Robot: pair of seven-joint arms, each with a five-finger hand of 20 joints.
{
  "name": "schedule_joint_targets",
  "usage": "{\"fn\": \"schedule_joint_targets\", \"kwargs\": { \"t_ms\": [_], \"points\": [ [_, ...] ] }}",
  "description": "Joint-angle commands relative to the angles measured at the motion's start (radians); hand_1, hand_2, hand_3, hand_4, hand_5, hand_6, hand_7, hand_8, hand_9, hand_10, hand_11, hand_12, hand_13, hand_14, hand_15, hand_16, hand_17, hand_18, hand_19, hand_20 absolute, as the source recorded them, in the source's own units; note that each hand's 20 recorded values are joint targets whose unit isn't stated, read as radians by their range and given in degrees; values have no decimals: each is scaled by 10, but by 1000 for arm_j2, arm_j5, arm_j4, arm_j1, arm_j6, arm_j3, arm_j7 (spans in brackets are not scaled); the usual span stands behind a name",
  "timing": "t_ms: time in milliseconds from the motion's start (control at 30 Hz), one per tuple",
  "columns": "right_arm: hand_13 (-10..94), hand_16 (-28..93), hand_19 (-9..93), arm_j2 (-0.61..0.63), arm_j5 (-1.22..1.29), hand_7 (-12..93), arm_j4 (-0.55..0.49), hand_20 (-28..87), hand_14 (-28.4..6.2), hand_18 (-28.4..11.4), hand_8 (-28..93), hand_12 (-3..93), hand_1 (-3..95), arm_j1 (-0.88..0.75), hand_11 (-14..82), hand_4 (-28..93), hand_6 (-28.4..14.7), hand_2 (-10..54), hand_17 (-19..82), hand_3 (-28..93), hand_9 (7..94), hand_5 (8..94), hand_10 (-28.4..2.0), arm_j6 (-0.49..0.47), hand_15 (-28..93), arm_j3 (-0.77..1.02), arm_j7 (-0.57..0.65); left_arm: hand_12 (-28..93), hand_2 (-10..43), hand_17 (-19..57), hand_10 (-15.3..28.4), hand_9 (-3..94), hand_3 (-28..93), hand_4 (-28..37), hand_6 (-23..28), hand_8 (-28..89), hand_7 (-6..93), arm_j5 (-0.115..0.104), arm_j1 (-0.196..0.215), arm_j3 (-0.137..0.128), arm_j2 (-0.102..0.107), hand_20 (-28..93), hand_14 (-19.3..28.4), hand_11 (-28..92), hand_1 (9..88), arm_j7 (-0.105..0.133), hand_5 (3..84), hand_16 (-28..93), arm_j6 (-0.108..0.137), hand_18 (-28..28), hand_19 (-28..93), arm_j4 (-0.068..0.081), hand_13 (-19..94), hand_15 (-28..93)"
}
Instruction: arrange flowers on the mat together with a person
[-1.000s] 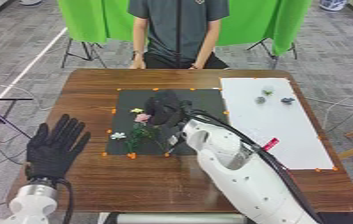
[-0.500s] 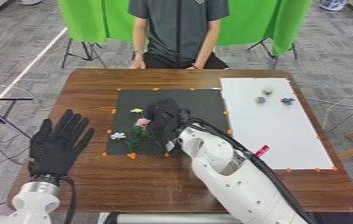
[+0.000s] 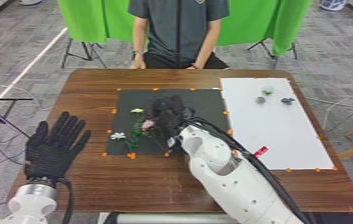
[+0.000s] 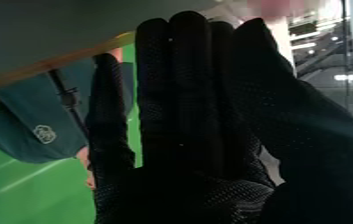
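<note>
The head view has the right hand [image 3: 169, 111] over the dark mat [image 3: 203, 99], by the pink flower [image 3: 148, 125] left of centre; the wrist view shows straight fingers [image 4: 188, 65] and a pink blur, perhaps that flower. Near left, the left hand [image 3: 53, 152] is released.

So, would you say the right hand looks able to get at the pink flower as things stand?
Probably yes: the right hand is close by the pink flower over the dark mat, with nothing visible between them.
</note>
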Motion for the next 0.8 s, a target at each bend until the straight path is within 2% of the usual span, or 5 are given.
{"fn": "schedule_joint_targets", "kwargs": {
  "t_ms": [33,267,367,567,800],
  "points": [
    [588,312,649,-7,-22,345,5,134,-57,-187,-109,264,529,8,143,-283,13,-95,202,729,734,625,-96,15,375,6,2,87,158,-22,133,419,695,-283,82,-87,82,4,-19,0,-12,130,121,140,310,-19,462,-42,2,125,285,19,313,186],
    [573,268,657,15,20,273,-22,103,-70,-187,-139,167,495,14,209,-283,6,-95,200,772,655,596,-108,146,398,-1,39,87,158,-21,133,419,694,-283,81,-87,82,12,-14,-2,-18,130,122,140,310,-21,460,-41,0,124,284,17,312,184],
    [545,215,675,42,20,279,-22,93,-83,-193,-188,149,486,46,207,-283,1,-95,202,798,609,579,-113,283,432,-13,45,87,158,-22,133,418,695,-283,81,-86,82,69,-10,-13,-22,130,122,139,310,-41,459,-41,23,124,284,13,312,183],
    [504,144,688,179,196,275,-285,68,-102,-192,-192,142,469,-36,196,-283,-11,-95,199,812,574,548,-127,164,460,102,80,88,154,-21,133,417,695,-283,82,-86,83,51,-20,-20,-23,130,121,138,314,-39,460,-41,0,124,284,20,311,183],
    [439,133,645,294,500,225,-446,49,-123,-185,-162,144,356,-213,159,-280,-33,-42,163,823,511,504,-146,112,415,331,-77,87,154,-22,133,417,693,-283,81,-87,83,44,10,-54,-19,130,121,139,314,-15,460,-41,14,124,283,8,311,183]
  ]
}}
